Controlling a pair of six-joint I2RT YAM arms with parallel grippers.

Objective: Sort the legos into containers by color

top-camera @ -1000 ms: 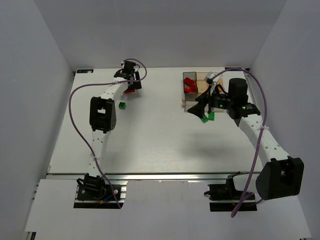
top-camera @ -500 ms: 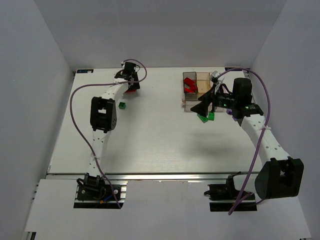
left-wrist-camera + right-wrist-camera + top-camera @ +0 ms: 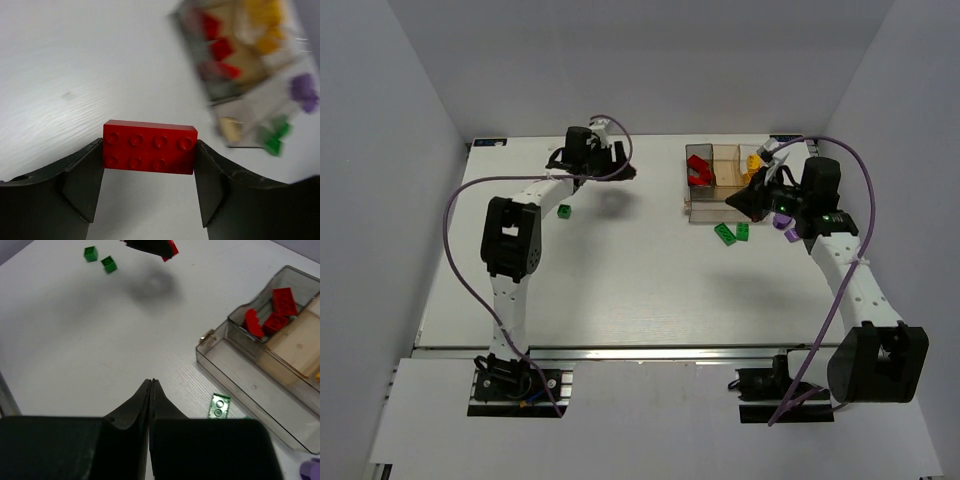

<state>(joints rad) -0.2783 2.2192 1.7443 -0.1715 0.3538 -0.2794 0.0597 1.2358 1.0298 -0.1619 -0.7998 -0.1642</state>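
From above, the left pincer (image 3: 623, 172) hangs over the far part of the white surface (image 3: 620, 290), well apart from the containers (image 3: 708, 207) at far right; the right pincer (image 3: 740, 200) is over their front tray; two green legos (image 3: 724, 233) lie just before that tray, a purple lego (image 3: 785, 226) to their right.

Left wrist view: the pincer is clamped on a red lego (image 3: 149, 146) by its short ends, above the surface; the containers are a blur at upper right.

Right wrist view: the fingers (image 3: 142, 402) are pressed together with nothing between them; more red bricks (image 3: 274, 315) lie in the smoky grey bin; one green brick lies just beside the tray's front wall.
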